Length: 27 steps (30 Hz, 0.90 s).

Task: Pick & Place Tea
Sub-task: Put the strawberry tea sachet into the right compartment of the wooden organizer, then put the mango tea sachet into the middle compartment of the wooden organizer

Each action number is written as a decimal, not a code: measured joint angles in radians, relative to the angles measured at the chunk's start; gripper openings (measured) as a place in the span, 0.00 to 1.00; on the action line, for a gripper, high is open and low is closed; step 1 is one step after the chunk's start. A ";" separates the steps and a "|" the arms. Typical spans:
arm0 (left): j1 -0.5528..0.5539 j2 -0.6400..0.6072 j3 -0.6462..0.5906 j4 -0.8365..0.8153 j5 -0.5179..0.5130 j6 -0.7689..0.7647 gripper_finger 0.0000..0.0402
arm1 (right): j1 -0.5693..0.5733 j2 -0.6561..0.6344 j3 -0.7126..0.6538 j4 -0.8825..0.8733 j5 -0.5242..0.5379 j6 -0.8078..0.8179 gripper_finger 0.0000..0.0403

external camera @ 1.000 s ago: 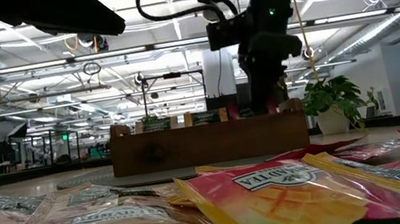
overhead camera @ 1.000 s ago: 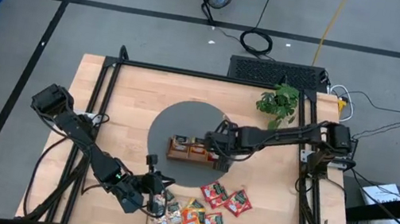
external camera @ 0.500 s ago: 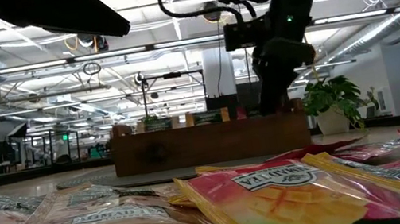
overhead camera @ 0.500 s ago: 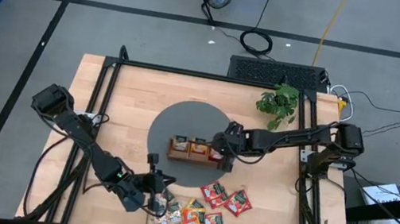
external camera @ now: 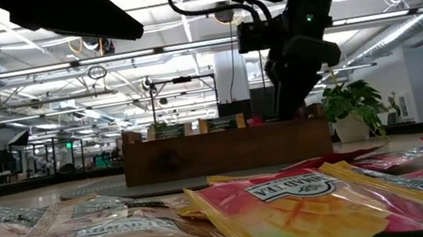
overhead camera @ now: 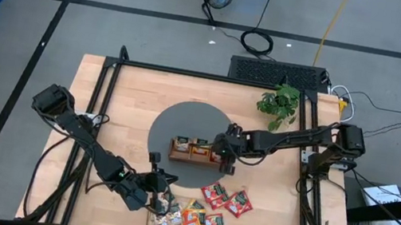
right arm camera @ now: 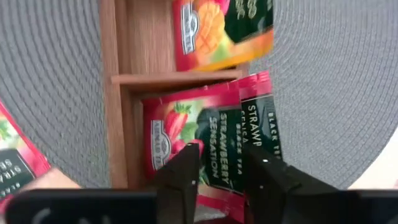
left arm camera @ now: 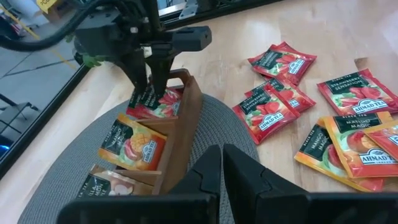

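Note:
A wooden tray stands on a round grey mat. Its compartments hold tea sachets: a red strawberry one at the right end, an orange one in the middle and a pale one. Several more red and orange sachets lie flat near the table's near edge. My right gripper is open, fingers pointing down into the right end compartment, over the red sachet. My left gripper is shut, with nothing seen between its fingers, by the left end of the loose sachets. My right gripper stands open over the red strawberry sachet's upper edge, one finger on either side, coming from above. The sachet rests in the tray's compartment. I cannot tell whether the fingertips touch it.
A small potted plant stands at the table's far right. A black frame rail runs around the tabletop. Bare wood lies left of the mat.
My right gripper has shifted a little toward the table's right edge and tipped, staying low over the tray's right end compartment. A red sachet now shows above the tray's wall there.

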 joint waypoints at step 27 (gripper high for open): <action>0.019 0.001 0.000 0.007 -0.001 -0.068 0.06 | 0.360 -0.448 -0.557 0.882 0.105 -0.138 0.10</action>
